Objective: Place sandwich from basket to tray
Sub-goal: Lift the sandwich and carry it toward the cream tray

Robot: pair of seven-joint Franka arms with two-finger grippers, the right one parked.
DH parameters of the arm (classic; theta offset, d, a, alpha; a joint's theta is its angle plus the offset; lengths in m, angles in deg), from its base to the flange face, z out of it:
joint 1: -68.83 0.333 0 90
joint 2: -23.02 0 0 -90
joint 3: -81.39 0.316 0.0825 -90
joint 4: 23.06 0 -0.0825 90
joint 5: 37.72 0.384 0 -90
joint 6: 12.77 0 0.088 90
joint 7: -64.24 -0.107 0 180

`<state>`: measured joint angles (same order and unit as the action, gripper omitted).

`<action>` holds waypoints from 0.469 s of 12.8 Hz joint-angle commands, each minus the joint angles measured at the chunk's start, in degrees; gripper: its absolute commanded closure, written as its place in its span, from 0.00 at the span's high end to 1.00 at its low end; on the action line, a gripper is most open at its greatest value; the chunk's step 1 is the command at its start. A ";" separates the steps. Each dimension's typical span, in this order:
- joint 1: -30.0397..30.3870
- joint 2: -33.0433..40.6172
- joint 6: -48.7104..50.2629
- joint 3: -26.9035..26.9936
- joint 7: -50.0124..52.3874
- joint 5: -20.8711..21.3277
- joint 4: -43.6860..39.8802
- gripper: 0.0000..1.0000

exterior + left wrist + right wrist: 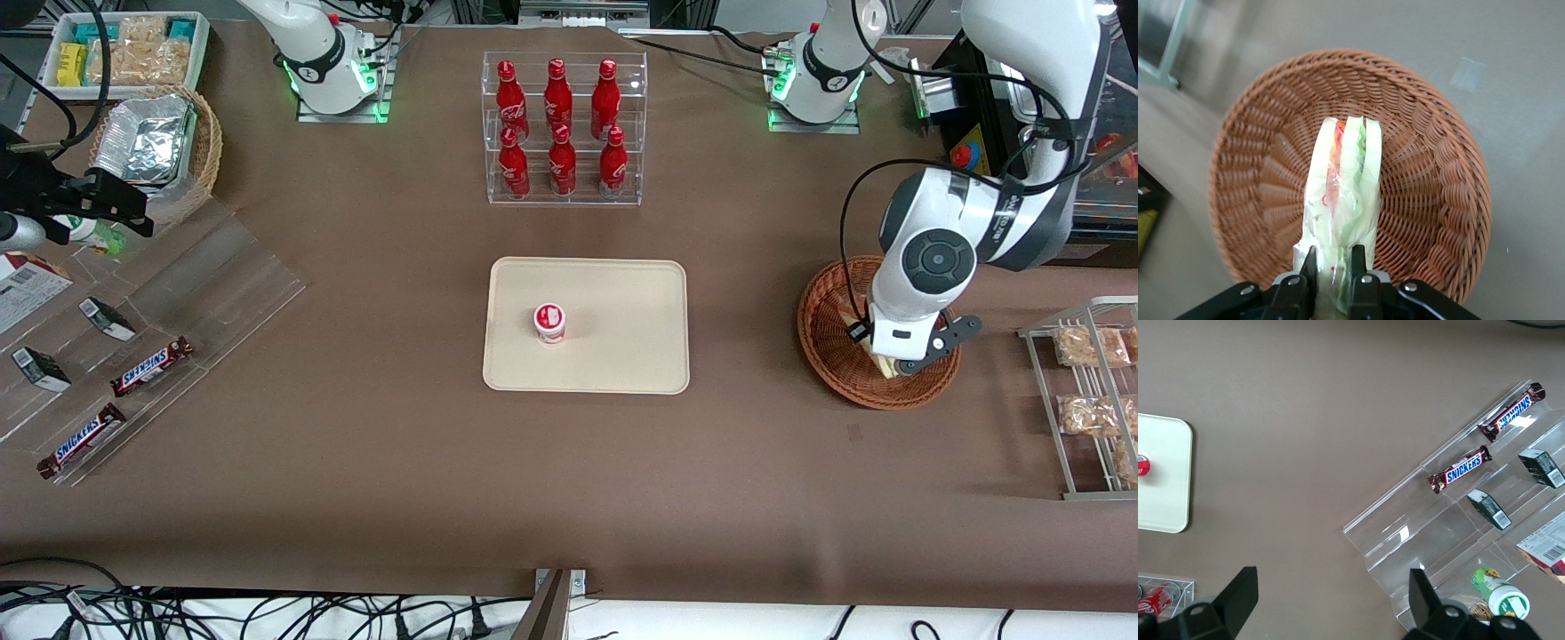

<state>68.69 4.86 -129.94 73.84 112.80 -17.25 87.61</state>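
The sandwich [1346,193], pale bread with green and red filling in clear wrap, is held up over the reddish-brown wicker basket [1431,193]. My left gripper [1333,267] is shut on the sandwich's near end, one finger [1309,267] on each side, above the basket. In the front view the gripper [893,360] is above the basket [822,342] toward the working arm's end of the table, and only a sliver of sandwich [885,366] shows under it. The cream tray [622,293] lies at the table's middle.
A small red-and-white cup [549,322] stands on the tray. A clear rack of red bottles [562,124] stands farther from the camera than the tray. A wire rack of snack bags [1089,391] is beside the basket, at the table's edge.
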 commanded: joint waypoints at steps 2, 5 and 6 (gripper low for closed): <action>0.14 1.54 11.58 -2.19 -13.64 -3.32 -7.99 0.22; -0.04 1.37 12.75 -6.92 -15.25 -10.34 -13.18 0.22; -0.21 1.19 12.67 -9.82 -15.25 -10.62 -13.55 0.22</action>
<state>68.65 6.50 -119.12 67.92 98.80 -26.01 76.60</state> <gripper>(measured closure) 0.775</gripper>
